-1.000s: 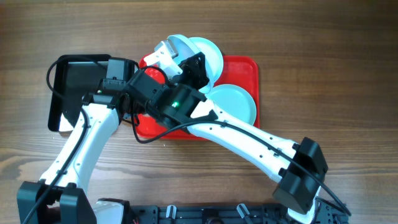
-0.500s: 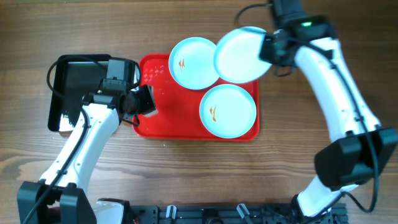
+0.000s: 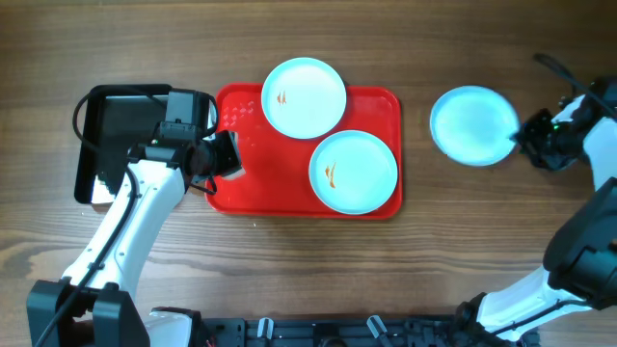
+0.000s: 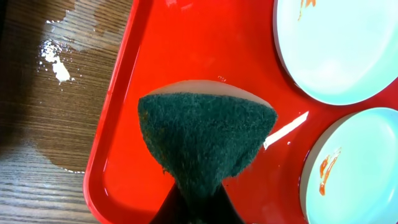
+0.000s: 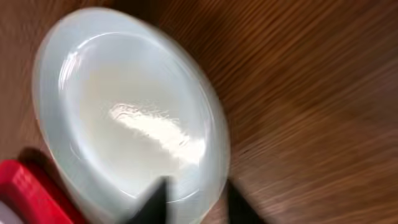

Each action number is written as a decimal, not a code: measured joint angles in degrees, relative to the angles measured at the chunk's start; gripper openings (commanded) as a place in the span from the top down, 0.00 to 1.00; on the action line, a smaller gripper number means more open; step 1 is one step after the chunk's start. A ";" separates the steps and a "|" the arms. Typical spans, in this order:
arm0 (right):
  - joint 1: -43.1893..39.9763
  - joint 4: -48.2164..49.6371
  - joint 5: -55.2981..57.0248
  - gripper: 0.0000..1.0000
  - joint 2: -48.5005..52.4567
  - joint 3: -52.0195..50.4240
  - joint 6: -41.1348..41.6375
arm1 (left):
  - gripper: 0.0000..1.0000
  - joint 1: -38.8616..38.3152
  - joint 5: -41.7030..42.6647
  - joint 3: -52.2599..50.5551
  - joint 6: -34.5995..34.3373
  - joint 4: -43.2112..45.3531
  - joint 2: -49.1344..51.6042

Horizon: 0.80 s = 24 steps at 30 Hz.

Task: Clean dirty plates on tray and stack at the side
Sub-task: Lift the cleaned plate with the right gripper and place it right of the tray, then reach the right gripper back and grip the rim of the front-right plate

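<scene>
The red tray (image 3: 241, 188) holds two plates with orange-red smears, one at its back (image 3: 304, 96) and one at its front right (image 3: 353, 171). My left gripper (image 3: 227, 157) is shut on a dark green sponge (image 4: 205, 140) and holds it over the tray's bare left part (image 4: 186, 50); both smeared plates (image 4: 348, 43) (image 4: 360, 168) lie to its right. My right gripper (image 3: 525, 138) is opening at the rim of a third plate (image 3: 472, 125) that looks clean, over the table right of the tray. In the right wrist view my gripper (image 5: 196, 199) straddles that plate's rim (image 5: 124, 112).
A glossy black tray (image 3: 120, 120) lies left of the red tray, behind my left arm. White specks and a wet patch (image 4: 56, 62) mark the wood beside the red tray's left rim. The red tray's corner (image 5: 31, 186) shows just left of the clean plate.
My right arm has swung from over the tray's back edge far to the right, carrying the clean plate off the tray. The left arm and sponge have not moved.
</scene>
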 measured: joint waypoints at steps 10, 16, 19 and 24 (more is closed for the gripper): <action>19.02 -8.44 -9.03 0.15 -9.09 0.33 -4.83 | 0.96 0.00 0.00 0.00 0.00 0.00 0.00; 43.45 -0.31 8.52 0.37 -5.18 0.50 -1.46 | 0.96 0.00 -0.02 0.00 0.00 -0.02 0.00; 46.58 2.01 16.24 0.43 0.68 -0.22 -1.25 | 0.96 0.00 0.00 0.00 0.00 -0.59 0.02; 45.62 5.51 16.46 0.64 6.86 -0.44 -4.79 | 0.96 0.00 -0.02 0.00 0.00 -0.66 0.02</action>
